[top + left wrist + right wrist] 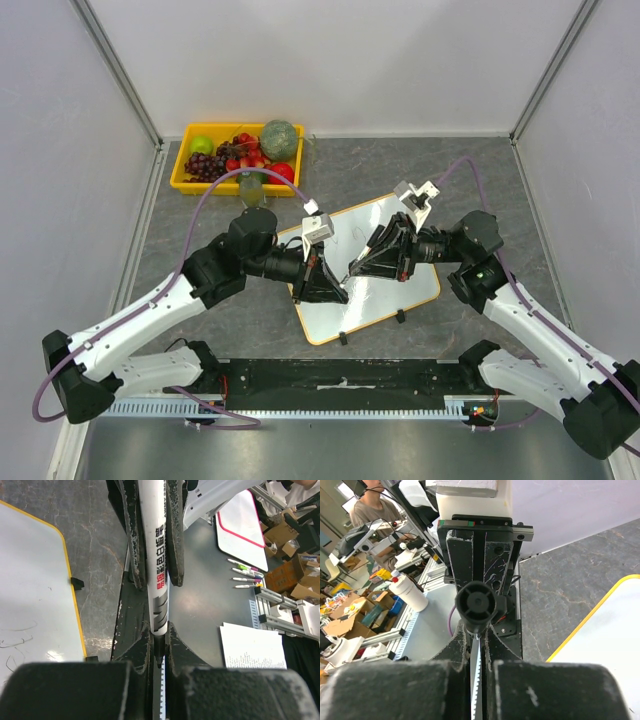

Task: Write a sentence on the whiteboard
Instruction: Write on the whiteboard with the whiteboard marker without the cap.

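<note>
The whiteboard point(385, 260) lies tilted in the middle of the table, white with an orange-yellow frame and two black clips point(342, 338) on its near edge. Both grippers meet over its left part. My left gripper point(335, 290) is shut on the tip end of a white marker point(152, 555), whose dark tip sits between my fingers point(159, 630). My right gripper point(358, 268) is shut on the marker's other end. Its round black end point(476, 604) faces the right wrist camera above that gripper point(477, 632). A few faint thin strokes point(15, 642) show on the board. No readable sentence shows.
A yellow tray point(178, 172) of fruit stands at the back left, with grey walls around the table. Off the table are a red-framed whiteboard point(240, 525), loose markers point(245, 575), a printed sheet point(250, 647) and a white bottle point(410, 592).
</note>
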### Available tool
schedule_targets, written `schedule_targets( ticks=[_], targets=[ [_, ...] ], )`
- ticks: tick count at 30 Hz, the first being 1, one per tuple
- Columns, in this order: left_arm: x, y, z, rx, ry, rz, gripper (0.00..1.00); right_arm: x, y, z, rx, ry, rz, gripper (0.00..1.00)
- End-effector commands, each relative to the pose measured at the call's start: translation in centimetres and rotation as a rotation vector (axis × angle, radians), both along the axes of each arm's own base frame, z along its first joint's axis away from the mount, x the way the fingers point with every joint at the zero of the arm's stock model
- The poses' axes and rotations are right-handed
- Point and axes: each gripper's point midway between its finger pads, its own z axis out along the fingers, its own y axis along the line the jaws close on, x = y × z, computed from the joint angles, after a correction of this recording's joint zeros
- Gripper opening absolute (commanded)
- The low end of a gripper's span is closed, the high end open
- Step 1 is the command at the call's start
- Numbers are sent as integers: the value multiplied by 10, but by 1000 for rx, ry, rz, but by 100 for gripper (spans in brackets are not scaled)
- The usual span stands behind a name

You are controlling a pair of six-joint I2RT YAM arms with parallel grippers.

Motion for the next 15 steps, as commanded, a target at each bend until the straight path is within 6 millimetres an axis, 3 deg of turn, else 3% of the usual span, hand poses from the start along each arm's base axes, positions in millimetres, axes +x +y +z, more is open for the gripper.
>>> schedule_targets(
  ticks=[1, 2, 3, 5, 7, 11, 13, 15],
  targets=[
    [3, -2, 16, -37, -69, -14, 2, -7, 1, 0, -14, -13, 28, 0],
    [4, -2, 15, -34, -68, -3, 2, -5, 1, -1, -19, -22, 18, 0],
    [8, -1, 12, -21, -64, 24, 11, -4, 0, -4, -33, -29, 3, 0],
    [16, 2, 4, 6, -52, 97, 48, 8, 0, -15, -84, -37, -63, 0],
    [41, 10, -12, 68, -50, 277, 66, 20, -2, -26, -141, -37, -139, 0],
    [67, 31, -53, 179, 29, 514, 73, 56, -13, -51, -234, -24, -374, 0],
    [80, 48, -77, 250, 69, 646, 74, 82, -27, -67, -298, -15, -544, 0],
    [92, 69, -98, 306, 117, 785, 77, 95, -39, -78, -330, -29, -649, 0]
  ],
)
